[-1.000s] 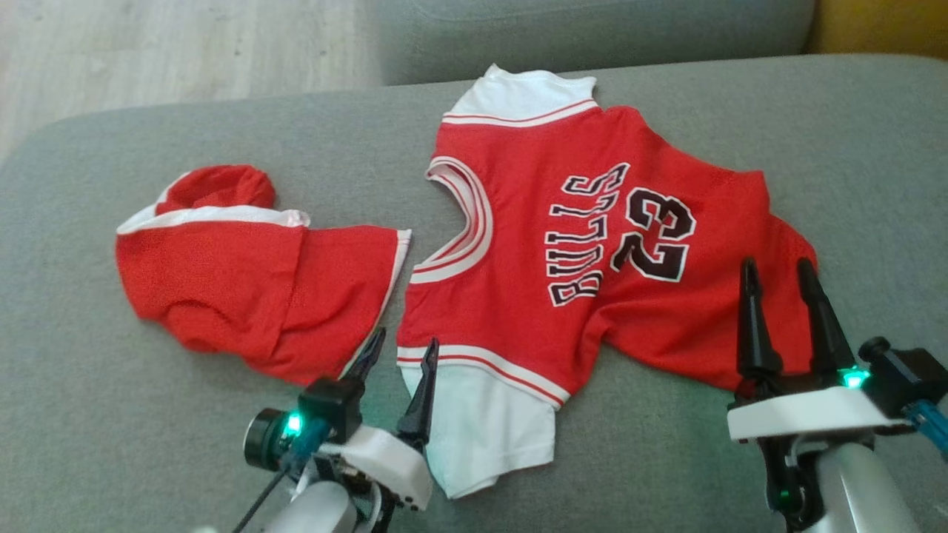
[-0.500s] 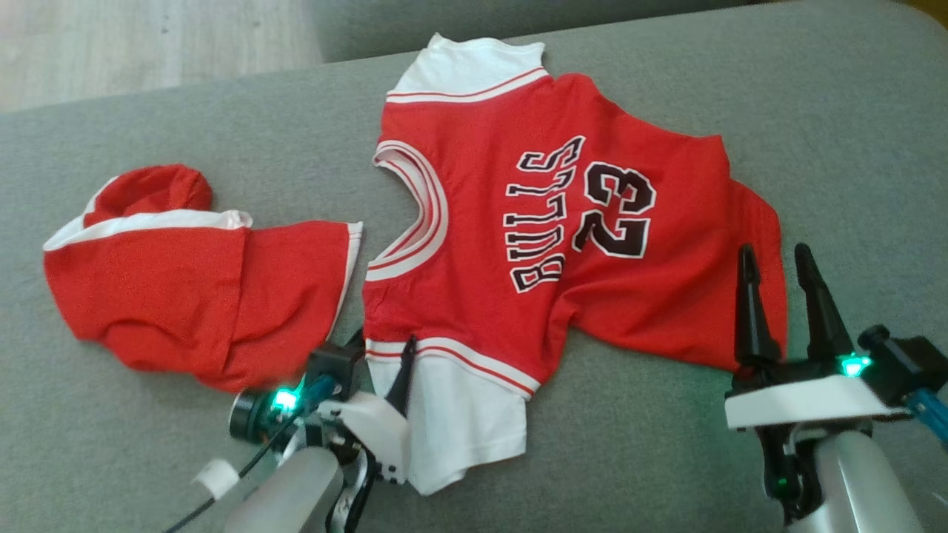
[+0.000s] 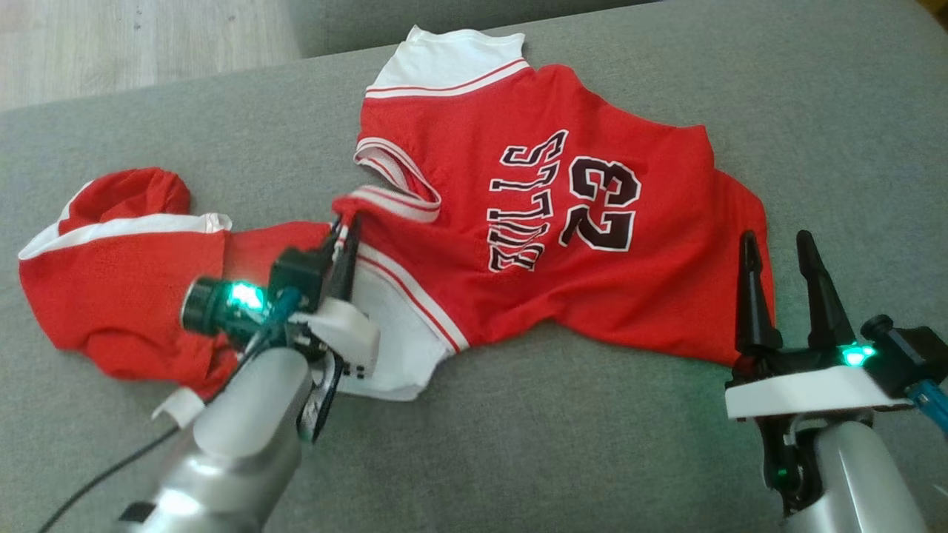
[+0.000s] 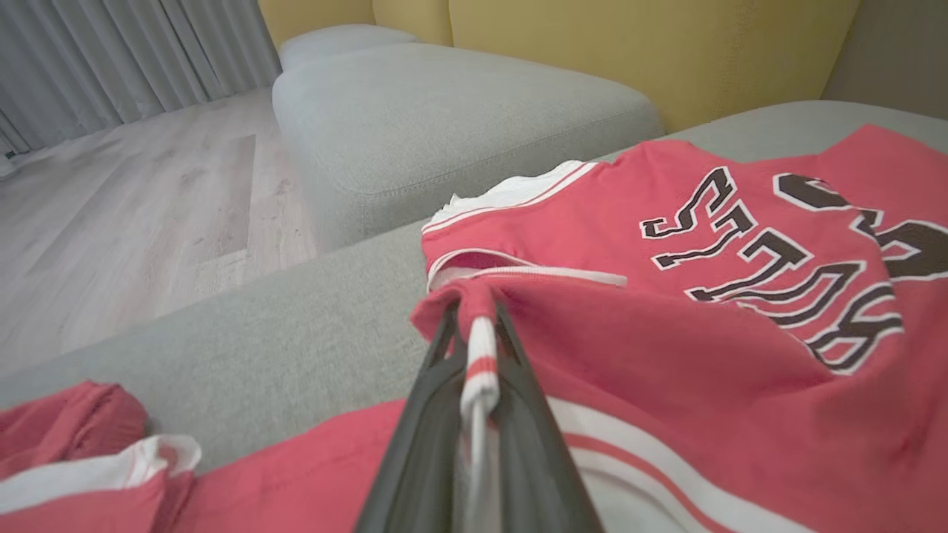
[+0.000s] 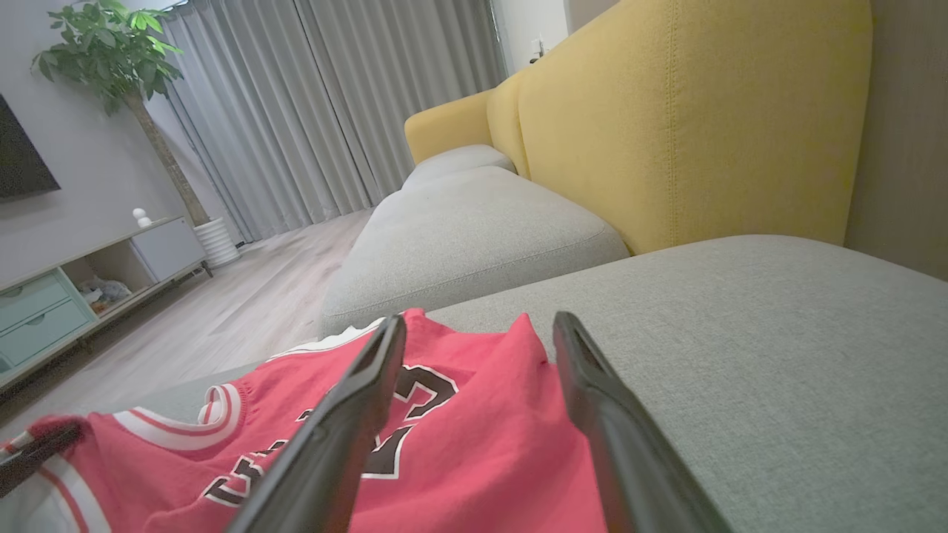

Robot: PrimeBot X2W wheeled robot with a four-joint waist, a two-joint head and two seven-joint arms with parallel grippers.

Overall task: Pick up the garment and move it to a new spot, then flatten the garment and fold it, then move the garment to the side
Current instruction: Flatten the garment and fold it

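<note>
we're picking up: our left gripper pinches the sleeve seam of the jersey, which lies from the cushion's far edge to its middle. our right gripper stands spread; next, we judge, it should grip the hem.

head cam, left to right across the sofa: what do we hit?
red shorts → left gripper, shut on the jersey's striped trim → jersey → right gripper, open at the jersey's right edge
</note>
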